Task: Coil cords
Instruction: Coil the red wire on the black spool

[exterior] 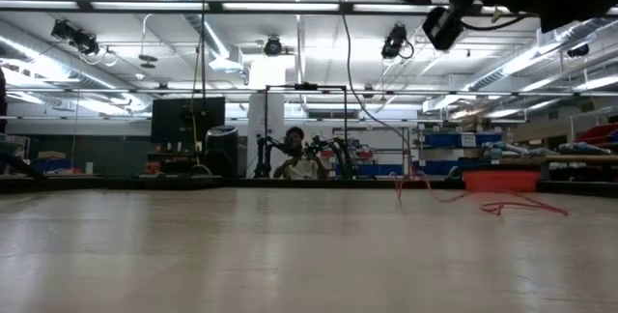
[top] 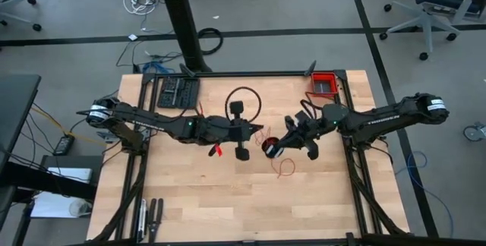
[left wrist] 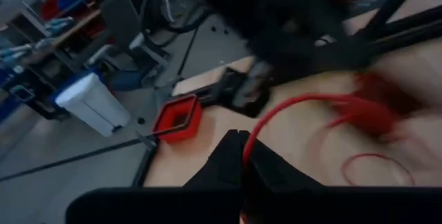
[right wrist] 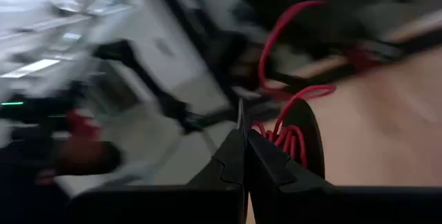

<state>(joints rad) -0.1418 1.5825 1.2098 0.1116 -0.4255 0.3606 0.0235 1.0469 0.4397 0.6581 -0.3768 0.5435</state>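
Mid-frame in the overhead view, the left gripper (top: 241, 130) meets the right gripper (top: 279, 149) above the wooden table (top: 197, 200), both clamped tight on the thin red cord (top: 267, 146), which is bunched between them at centre, with a loose tail (top: 285, 168) curling onto the boards just below and right of the bundle. The strand looks feather-light and limp, likely to sag, kink and snag on itself rather than hold a loop; judged from here, it is best pinched close to the gathered turns so the coil cannot spring loose. A black cable loop (top: 243, 102) lies above centre and a red bin (top: 324, 83) sits at upper right. How many turns are wound cannot be made out, both wrist views are smeared, and the table-level view cuts the grippers off at its top edge.
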